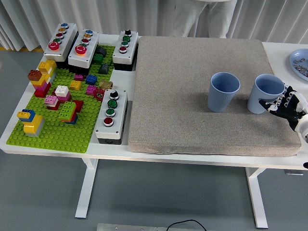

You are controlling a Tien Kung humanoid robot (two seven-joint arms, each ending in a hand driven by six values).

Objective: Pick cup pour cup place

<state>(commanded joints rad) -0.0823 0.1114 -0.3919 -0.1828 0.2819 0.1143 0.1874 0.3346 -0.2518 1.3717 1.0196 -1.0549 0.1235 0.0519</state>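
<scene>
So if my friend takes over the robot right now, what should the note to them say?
Right hand: at the right blue ribbed plastic cup, fingers beside its wall; whether it grips yet is unclear. Left hand: out of view.
Both cups stand upright on the grey felt mat; the left blue ribbed cup is apart from the other.
Done: reach to the cup. Left: lift, pour into the left cup, set down.
A person stands at the far side.

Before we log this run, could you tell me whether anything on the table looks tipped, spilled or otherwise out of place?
No: the right cup stands upright on the grey mat, with the right robot hand against it. The left cup stands upright, and no spill shows.
</scene>
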